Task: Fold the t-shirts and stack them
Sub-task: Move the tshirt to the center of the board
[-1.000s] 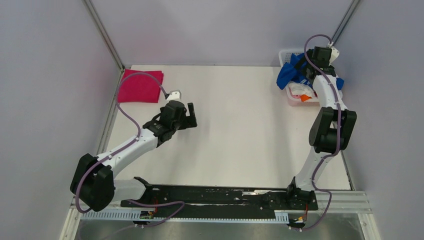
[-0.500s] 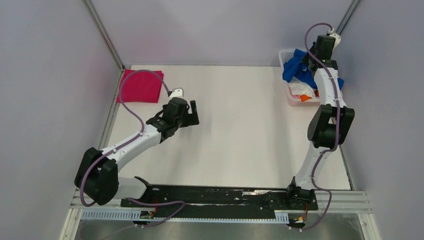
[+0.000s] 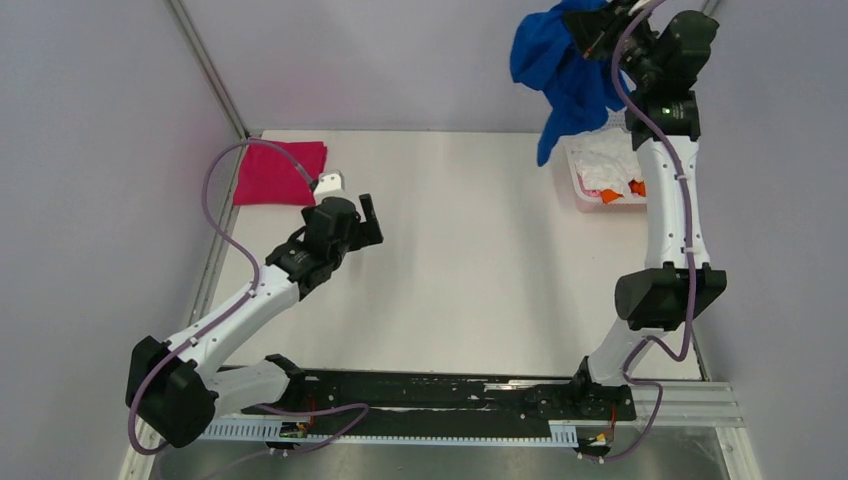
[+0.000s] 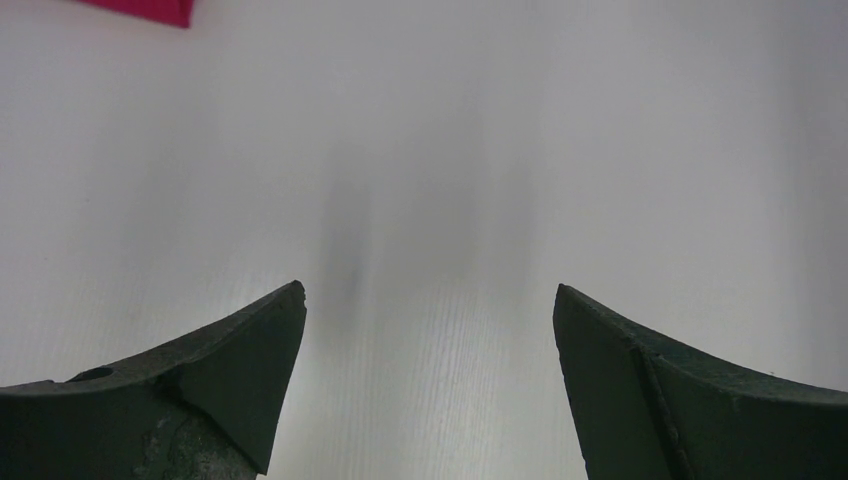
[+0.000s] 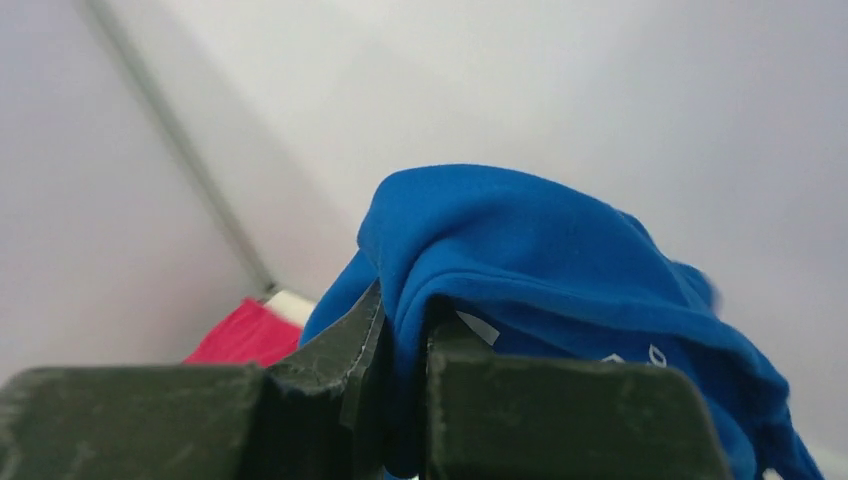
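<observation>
Shirt (image 3: 560, 65), blue, aloft in right tool (image 5: 403, 350), hem free

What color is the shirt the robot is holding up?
Royal blue shirt, clearest in the right wrist view.

The blue shirt (image 3: 560, 70) and pink shirt (image 3: 278, 172) are soft, matt cloth. The table (image 3: 480, 260) is white, matt, finely ribbed. The left gripper (image 4: 430, 330) has dark, matt, scuffed fingers (image 4: 230, 370). The basket (image 3: 577, 185) is white plastic.
</observation>
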`<act>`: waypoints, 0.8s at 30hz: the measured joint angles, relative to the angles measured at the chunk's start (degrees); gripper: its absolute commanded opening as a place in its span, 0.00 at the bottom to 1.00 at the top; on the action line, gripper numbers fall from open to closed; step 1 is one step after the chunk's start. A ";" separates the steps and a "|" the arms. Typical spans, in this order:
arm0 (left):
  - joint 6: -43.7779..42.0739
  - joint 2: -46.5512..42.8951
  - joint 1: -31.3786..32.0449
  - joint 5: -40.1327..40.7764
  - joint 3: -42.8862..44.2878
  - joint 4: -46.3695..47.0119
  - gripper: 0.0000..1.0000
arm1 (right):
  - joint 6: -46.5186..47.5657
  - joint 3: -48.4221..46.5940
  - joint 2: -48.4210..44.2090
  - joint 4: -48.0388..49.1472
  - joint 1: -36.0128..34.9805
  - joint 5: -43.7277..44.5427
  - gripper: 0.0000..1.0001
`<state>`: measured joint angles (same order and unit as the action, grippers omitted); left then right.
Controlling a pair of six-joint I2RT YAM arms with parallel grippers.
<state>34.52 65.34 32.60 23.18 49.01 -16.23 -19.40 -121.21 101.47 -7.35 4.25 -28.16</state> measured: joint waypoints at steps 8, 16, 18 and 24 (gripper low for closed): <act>2.64 -5.60 0.00 6.86 -1.11 -7.91 1.00 | 1.51 -0.17 -0.42 0.04 -15.63 -19.10 0.00; 6.62 -11.80 0.00 10.40 -3.39 -15.54 1.00 | 9.79 27.89 -11.26 -2.58 -19.91 -26.38 0.14; 7.69 -12.41 0.00 10.73 -3.69 -16.96 1.00 | 13.05 39.39 -16.04 -3.15 -19.06 -21.46 0.29; 10.51 -12.66 -0.13 10.71 -5.07 -20.04 1.00 | 12.70 63.10 -21.73 -7.43 -13.00 6.82 1.00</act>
<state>45.04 52.69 32.47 33.89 43.94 -36.27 -6.70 -58.11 79.75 -14.79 -8.75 -21.34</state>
